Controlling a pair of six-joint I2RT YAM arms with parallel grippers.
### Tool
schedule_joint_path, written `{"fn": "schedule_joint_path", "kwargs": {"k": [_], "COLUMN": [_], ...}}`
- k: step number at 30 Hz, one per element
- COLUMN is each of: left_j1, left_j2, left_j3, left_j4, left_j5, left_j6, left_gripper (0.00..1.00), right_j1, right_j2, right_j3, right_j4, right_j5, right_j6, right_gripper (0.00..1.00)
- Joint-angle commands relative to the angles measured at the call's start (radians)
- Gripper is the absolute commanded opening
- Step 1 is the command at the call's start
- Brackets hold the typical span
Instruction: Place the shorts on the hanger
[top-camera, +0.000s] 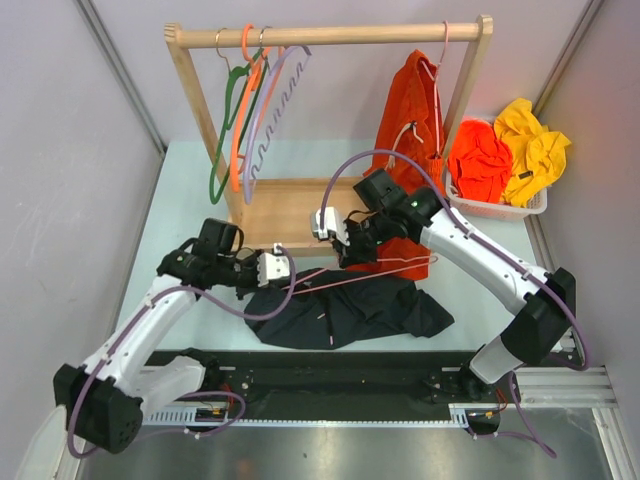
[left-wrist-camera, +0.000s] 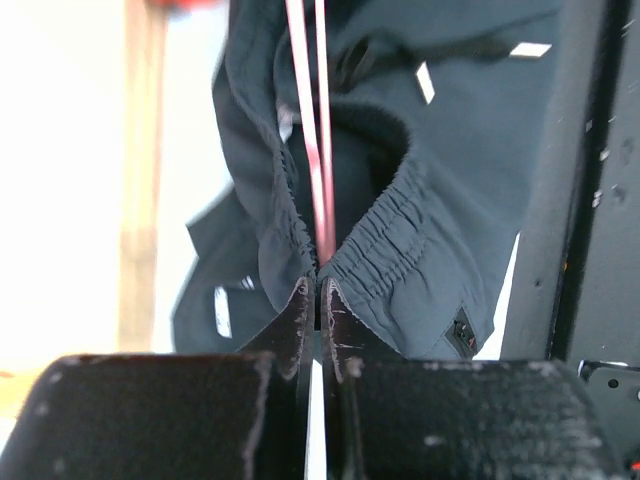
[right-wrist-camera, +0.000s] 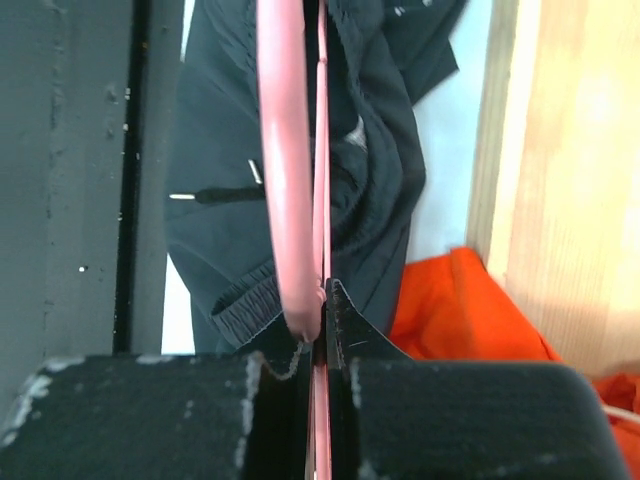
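1. Nearest you, in front of the rack (top-camera: 300, 215), the shorts (top-camera: 350, 312) lie crumpled on the worktop (top-camera: 190, 190), with the elastic waistband gaping toward the left claw (left-wrist-camera: 316, 290).
2. Front-left of the rack's base, the left claw is pinched together on the waistband's edge, just past the hanger's tip. This is probably to guide the fabric over that end.
3. In front of the rack's base, above an orange garment (right-wrist-camera: 450, 310), the right claw (right-wrist-camera: 322, 295) is clamped on the hanger. The second hold likely stops the frame from twisting.
4. The hanger spans between both claws, low over the shorts. Threading looks barely begun.
5. Farthest is the rack's rail.
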Motion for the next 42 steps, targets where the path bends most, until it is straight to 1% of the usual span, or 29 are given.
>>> {"fn": "schedule_joint_path", "kwargs": {"k": [1,6,8,9,10,11,12,13,14,15,16,17,18,19,23,26,29,31,32,33,35,36,37,38,39,41,42], "left_j1": [-0.071,-0.117,-0.127,-0.128,-0.130,-0.128,-0.130,-0.130,-0.111,-0.090,-0.026,0.007,0.034,0.069,0.097,0.097,0.096,0.094,0.091,0.087,0.064,0.045,0.001,-0.014,-0.027,-0.038,-0.038], "left_j2": [-0.082,-0.088,-0.093,-0.094,-0.094,-0.096,-0.094,-0.091,-0.091,-0.091,-0.094,-0.105,-0.111,-0.120,-0.192,-0.223,-0.191,-0.156,-0.145,-0.137,-0.133,-0.136,-0.140,-0.157,-0.165,-0.182,-0.186], "left_j3": [0.082,0.131,0.140,0.140,0.137,0.133,0.127,0.122,0.117,0.114,0.111,0.110,0.107,0.096,0.024,-0.042,-0.079,-0.085,-0.082,-0.081,-0.070,-0.068,-0.074,-0.079,-0.084,-0.094,-0.094], "left_j4": [-0.022,-0.040,-0.046,-0.062,-0.069,-0.077,-0.109,-0.132,-0.149,-0.183,-0.197,-0.206,-0.221,-0.227,-0.176,-0.146,-0.131,-0.083,-0.030,-0.005,0.038,0.050,0.064,0.088,0.099,0.119,0.116], "left_j5": [0.060,0.060,0.079,0.083,0.077,0.065,0.056,0.033,0.028,0.037,0.054,0.091,0.100,0.102,0.027,0.005,0.020,0.030,0.030,0.033,0.072,0.077,0.065,0.065,0.065,0.079,0.082], "left_j6": [0.022,-0.019,-0.033,-0.035,-0.035,-0.038,-0.041,-0.030,-0.032,-0.029,-0.021,-0.018,-0.016,0.000,0.020,0.043,0.047,0.013,-0.007,-0.057,-0.087,-0.113,-0.122,-0.131,-0.150,-0.173,-0.190], "left_gripper": [0.00,0.00,0.00,0.02,0.08,0.18,0.42,0.52,0.59,0.70,0.77,0.86,0.89,0.89,0.90,0.90,0.87,0.81,0.77,0.69,0.57,0.44,0.38,0.33,0.24,0.17,0.08], "right_j1": [0.040,0.063,0.063,0.065,0.066,0.066,0.066,0.068,0.066,0.066,0.068,0.066,0.066,0.066,0.072,0.077,0.082,0.094,0.098,0.105,0.114,0.118,0.123,0.123,0.123,0.121,0.121], "right_j2": [-0.021,-0.019,-0.024,-0.025,-0.027,-0.031,-0.034,-0.038,-0.041,-0.045,-0.048,-0.051,-0.054,-0.054,-0.054,-0.050,-0.054,-0.064,-0.064,-0.064,-0.064,-0.064,-0.064,-0.064,-0.065,-0.064,-0.064], "right_j3": [0.054,0.075,0.069,0.066,0.055,0.049,0.042,0.034,0.020,0.014,0.008,-0.003,-0.007,-0.012,-0.024,-0.024,-0.024,-0.026,-0.026,-0.027,-0.035,-0.037,-0.040,-0.044,-0.046,-0.047,-0.049], "right_j4": [0.015,0.073,0.134,0.168,0.186,0.206,0.234,0.243,0.252,0.259,0.262,0.265,0.266,0.268,0.271,0.275,0.294,0.303,0.302,0.300,0.308,0.320,0.329,0.337,0.354,0.372,0.377], "right_j5": [-0.060,-0.078,-0.092,-0.109,-0.117,-0.127,-0.134,-0.137,-0.141,-0.147,-0.149,-0.155,-0.157,-0.160,-0.170,-0.175,-0.186,-0.192,-0.197,-0.201,-0.209,-0.207,-0.207,-0.201,-0.198,-0.187,-0.180], "right_j6": [-0.042,0.016,0.078,0.094,0.127,0.142,0.151,0.165,0.167,0.168,0.167,0.168,0.168,0.168,0.164,0.165,0.176,0.168,0.164,0.159,0.159,0.159,0.164,0.165,0.168,0.174,0.181], "right_gripper": [0.00,0.00,0.00,0.00,0.00,0.00,0.00,0.00,0.00,0.00,0.00,0.00,0.00,0.00,0.00,0.00,0.00,0.00,0.00,0.00,0.00,0.00,0.00,0.00,0.00,0.00,0.00]}}
